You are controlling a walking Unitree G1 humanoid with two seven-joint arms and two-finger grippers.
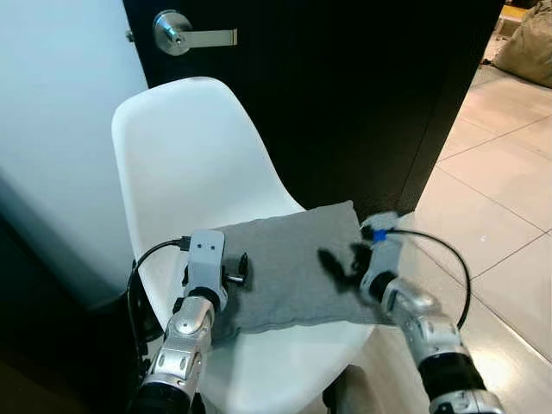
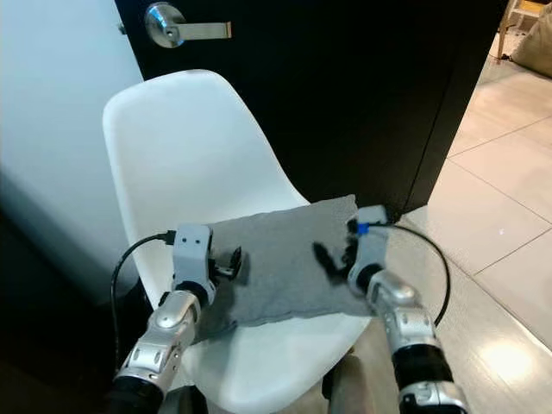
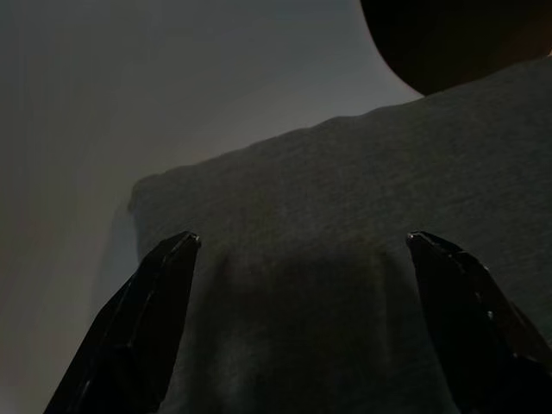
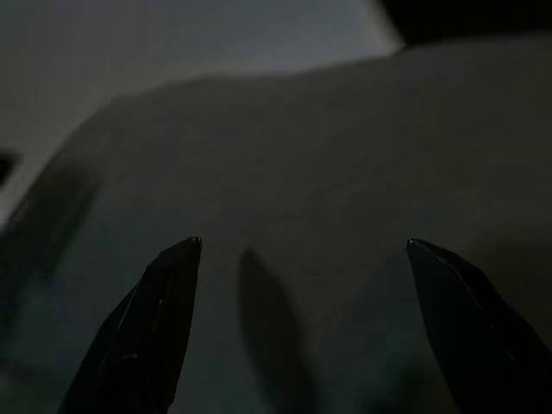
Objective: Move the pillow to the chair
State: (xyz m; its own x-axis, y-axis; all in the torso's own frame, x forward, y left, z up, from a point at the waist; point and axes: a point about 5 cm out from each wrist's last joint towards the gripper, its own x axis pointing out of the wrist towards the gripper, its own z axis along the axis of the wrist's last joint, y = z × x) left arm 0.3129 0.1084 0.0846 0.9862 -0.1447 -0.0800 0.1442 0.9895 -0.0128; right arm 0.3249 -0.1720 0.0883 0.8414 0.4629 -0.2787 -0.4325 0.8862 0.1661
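I've got the flat grey fabric pillow (image 1: 297,263) lying on the white moulded plastic chair (image 1: 185,164) seat, long axis spanning L-R btwn left gripper (image 1: 241,269) and right gripper (image 1: 338,266), both spread wide, holding nothing, equally near

White chair (image 1: 185,164) stands on tiled floor (image 1: 504,185) before a dark door. Grey pillow (image 1: 289,263) lies flat on its seat, toward 3 o'clock edge.

We see a plain grey pillow (image 1: 297,263) on a white chair (image 1: 194,164), a black door (image 1: 345,95) behind, and a silver handle (image 1: 185,34).
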